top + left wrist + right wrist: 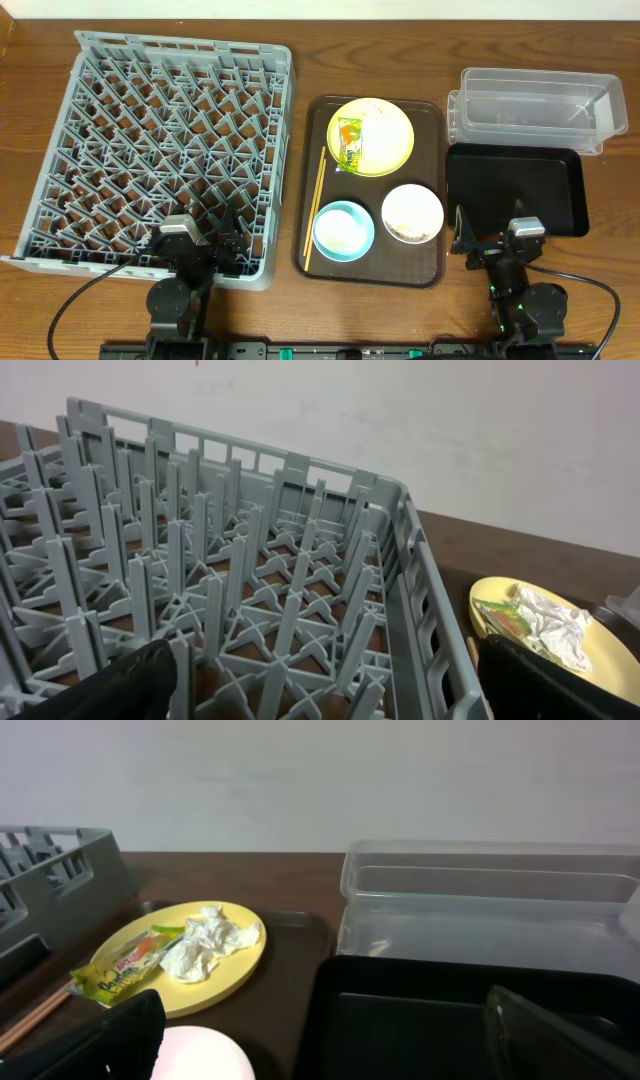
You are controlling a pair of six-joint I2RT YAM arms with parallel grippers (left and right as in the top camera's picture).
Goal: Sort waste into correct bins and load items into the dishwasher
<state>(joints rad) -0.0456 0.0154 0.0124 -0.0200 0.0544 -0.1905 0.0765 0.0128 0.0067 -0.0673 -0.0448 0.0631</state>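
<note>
The grey dish rack point(160, 150) fills the left side. A yellow plate point(392, 160) on the brown serving tray holds a green-orange wrapper point(350, 140) and crumpled white paper point(385, 132). A light blue bowl point(343, 228), a white bowl point(412, 210) with beige food scraps point(404, 232) and wooden chopsticks point(315, 210) also lie on that tray. The clear tub point(535, 108) and black tray point(515, 190) are at the right. My left gripper point(222, 250) is open over the rack's near right corner point(330, 695). My right gripper point(480, 243) is open at the black tray's near left corner point(330, 1050).
The brown serving tray point(432, 240) sits between the rack and the bins. In the right wrist view the plate point(230, 975), wrapper point(125, 965), white bowl point(205, 1055), tub point(490, 905) and black tray point(400, 1020) lie ahead. A pale wall stands behind the table.
</note>
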